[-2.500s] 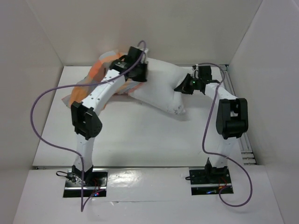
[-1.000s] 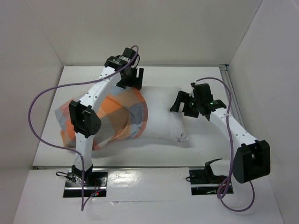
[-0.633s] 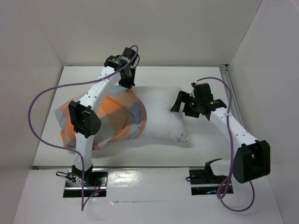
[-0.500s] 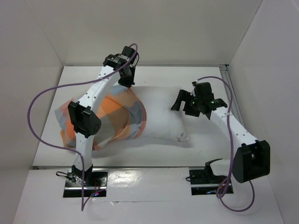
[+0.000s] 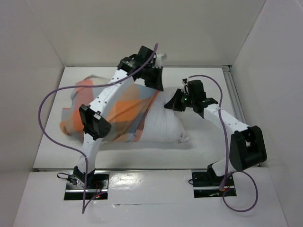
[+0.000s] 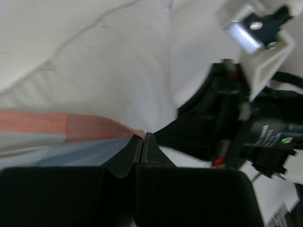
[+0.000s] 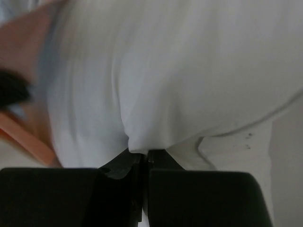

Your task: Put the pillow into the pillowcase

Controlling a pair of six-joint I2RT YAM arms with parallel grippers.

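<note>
The checked orange, blue-grey and tan pillowcase [image 5: 118, 106] covers the left part of the white pillow [image 5: 165, 124], whose right end sticks out bare. My left gripper [image 5: 155, 84] is at the case's far right edge, shut on its orange hem. In the left wrist view the gripper [image 6: 143, 137] has its jaws closed with the pillowcase hem [image 6: 71, 126] pinched at their tip and the pillow [image 6: 109, 71] behind. My right gripper [image 5: 170, 104] is close beside it, on the pillow's right end. The right wrist view shows that gripper [image 7: 144, 155] shut on a fold of the pillow [image 7: 189, 71], with the pillowcase [image 7: 28, 137] at left.
White walls close in the table [image 5: 203, 142] on the left, back and right. A metal rail [image 5: 233, 92] runs along the right wall. Purple cables [image 5: 47, 101] loop off both arms. The two grippers sit only a few centimetres apart; the right arm [image 6: 232, 118] fills the left wrist view's right side.
Both grippers were open and are now shut, the left on the pillowcase hem, the right on the pillow. The left has drawn the case rightward over the pillow; the right moved left.
</note>
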